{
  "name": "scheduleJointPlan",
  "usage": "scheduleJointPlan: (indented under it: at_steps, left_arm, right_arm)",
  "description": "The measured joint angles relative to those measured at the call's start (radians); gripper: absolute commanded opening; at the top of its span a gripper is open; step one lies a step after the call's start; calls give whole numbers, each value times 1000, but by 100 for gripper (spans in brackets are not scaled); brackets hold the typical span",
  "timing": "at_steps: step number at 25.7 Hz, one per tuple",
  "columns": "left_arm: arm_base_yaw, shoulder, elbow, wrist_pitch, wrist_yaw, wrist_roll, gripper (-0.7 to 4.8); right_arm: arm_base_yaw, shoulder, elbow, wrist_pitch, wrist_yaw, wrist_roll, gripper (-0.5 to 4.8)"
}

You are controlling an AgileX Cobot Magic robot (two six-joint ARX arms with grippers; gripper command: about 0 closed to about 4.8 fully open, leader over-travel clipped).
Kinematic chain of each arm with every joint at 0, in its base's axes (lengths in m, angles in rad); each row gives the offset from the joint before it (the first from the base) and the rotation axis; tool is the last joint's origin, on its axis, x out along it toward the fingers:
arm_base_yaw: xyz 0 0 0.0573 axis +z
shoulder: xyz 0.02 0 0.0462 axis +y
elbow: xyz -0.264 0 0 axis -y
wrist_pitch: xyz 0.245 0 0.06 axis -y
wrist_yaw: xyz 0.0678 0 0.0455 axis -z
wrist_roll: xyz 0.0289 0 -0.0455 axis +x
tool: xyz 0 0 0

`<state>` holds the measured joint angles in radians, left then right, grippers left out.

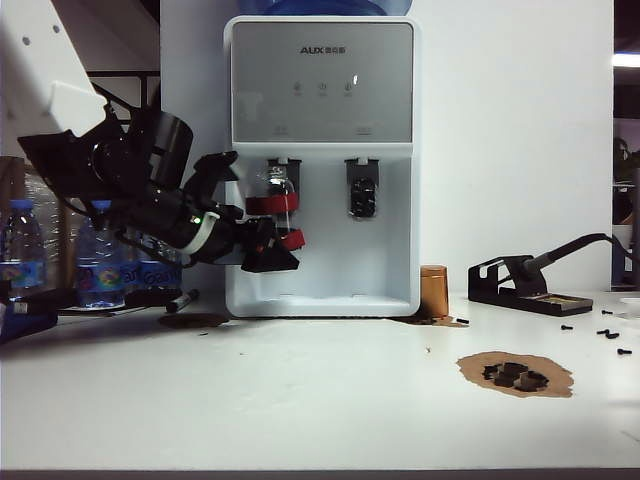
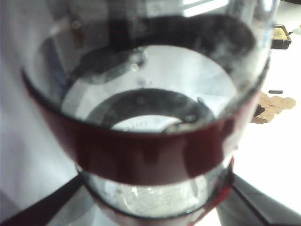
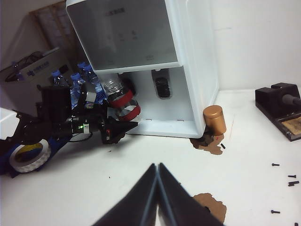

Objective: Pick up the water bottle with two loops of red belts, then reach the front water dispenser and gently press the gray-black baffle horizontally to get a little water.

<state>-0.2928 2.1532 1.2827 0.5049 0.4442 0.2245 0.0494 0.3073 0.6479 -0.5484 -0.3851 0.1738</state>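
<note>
The right end effector [image 3: 157, 181] hangs back over the bench [image 1: 320, 420], fingers pressed together and empty, well apart from the work. The left end effector [image 1: 262, 240] is clamped on the water bottle [image 1: 273, 205], tilted mouth-up inside the water dispenser [image 1: 322, 160] bay. The rim seems — the glass blurs it — just at the gray-black baffle [image 1: 281, 170], so the press runs level, straight inward.

The left black two-finger gripper [image 1: 268, 252] is reaching in from the left side, its arm stretched nearly level and its jaws clamped on the clear jar-shaped water bottle with two dark-red bands [image 1: 274, 205]. The right black gripper [image 3: 157, 186] is hovering high above the table, its fingers pressed together.
</note>
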Motion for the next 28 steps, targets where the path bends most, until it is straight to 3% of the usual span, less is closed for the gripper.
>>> scheduleJointPlan:
  at_steps: [5,15,22,28]
  left_arm:
    - [-13,0,1,4,-24,-8,-5]
    - [-39,0,4,-16,-87,-8,-5]
    - [-56,0,9,-17,-125,-9,-5]
    - [-67,2,72,-79,-134,-21,-5]
  right_arm:
    - [0,0,-60,25,26,7,-3]
    - [0,0,-211,239,26,63,-3]
    - [0,0,-292,257,26,63,-3]
    - [0,0,-376,357,26,63,-3]
